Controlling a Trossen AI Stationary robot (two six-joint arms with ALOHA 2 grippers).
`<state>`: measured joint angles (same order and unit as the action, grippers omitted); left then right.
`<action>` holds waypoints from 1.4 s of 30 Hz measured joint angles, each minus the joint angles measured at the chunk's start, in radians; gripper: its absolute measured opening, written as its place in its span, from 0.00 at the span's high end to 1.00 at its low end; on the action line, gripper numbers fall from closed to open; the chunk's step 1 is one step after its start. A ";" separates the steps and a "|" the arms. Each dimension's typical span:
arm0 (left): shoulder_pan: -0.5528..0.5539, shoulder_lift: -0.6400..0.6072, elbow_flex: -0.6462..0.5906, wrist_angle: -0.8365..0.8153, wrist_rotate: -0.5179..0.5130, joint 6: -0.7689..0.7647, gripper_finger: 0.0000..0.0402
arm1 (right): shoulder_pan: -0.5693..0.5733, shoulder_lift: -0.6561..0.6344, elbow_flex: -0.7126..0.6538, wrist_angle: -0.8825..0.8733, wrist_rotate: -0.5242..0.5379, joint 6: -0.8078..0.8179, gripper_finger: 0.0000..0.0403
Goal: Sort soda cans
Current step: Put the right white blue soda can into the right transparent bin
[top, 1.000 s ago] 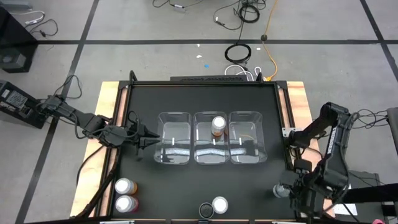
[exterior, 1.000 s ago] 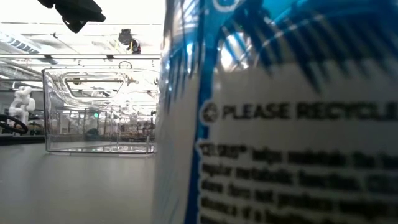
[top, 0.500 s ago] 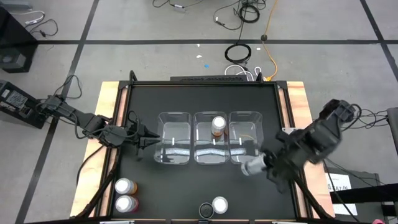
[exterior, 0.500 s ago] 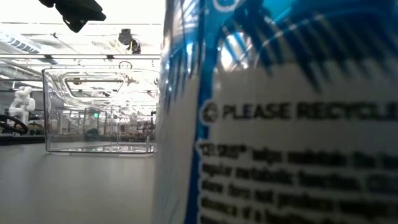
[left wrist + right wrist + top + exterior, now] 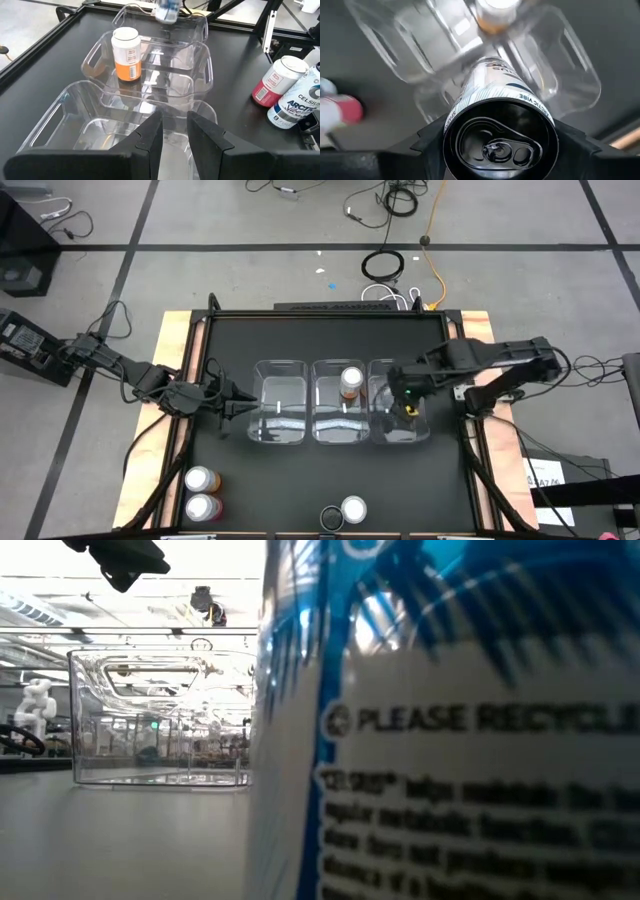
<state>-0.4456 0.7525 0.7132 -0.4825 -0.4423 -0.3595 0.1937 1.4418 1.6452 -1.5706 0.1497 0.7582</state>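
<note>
The right hand (image 5: pixel 408 398) hung over the rightmost clear plastic bin (image 5: pixel 398 430), clenched around a white-and-blue can (image 5: pixel 492 87). From above, the can was hidden under the dark arm; the right wrist view showed it, gripped between the two black fingers (image 5: pixel 427 142), its black pull-tab top facing the camera and its smooth printed side pointing down at the glossy, round-cornered bins beneath.

The left hand (image 5: pixel 174 131) waited just beside the leftmost bin (image 5: pixel 279 415), its fingers a narrow gap apart and grasping nothing. Its wrist view gave what the overhead one could not: an orange-sided can (image 5: pixel 125 54) upright in the middle bin ahead of it, a red-sided can (image 5: pixel 274 80) and a blue-lettered white can (image 5: pixel 295 102) touching each other on the matte black surface (image 5: pixel 330 335) to one side.

In the low view, a blue-and-white can (image 5: pixel 450 740) stood right at the lens, its recycling print legible. Overhead it showed only a dark top with a silver rim (image 5: pixel 353 508).
</note>
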 joint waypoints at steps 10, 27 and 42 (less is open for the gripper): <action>0.000 0.000 0.000 -0.006 0.000 0.000 0.75 | -0.131 -0.049 -0.266 0.108 -0.050 -0.106 0.38; 0.000 0.000 0.000 -0.004 0.000 0.000 0.75 | -0.508 -0.190 -0.512 0.251 -0.136 -0.482 0.38; 0.000 0.000 0.000 -0.001 0.000 0.000 0.75 | -0.574 -0.187 -0.552 0.329 -0.175 -0.543 0.31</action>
<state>-0.4456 0.7525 0.7131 -0.4836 -0.4423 -0.3599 -0.3806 1.2549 1.0927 -1.2421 -0.0257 0.2153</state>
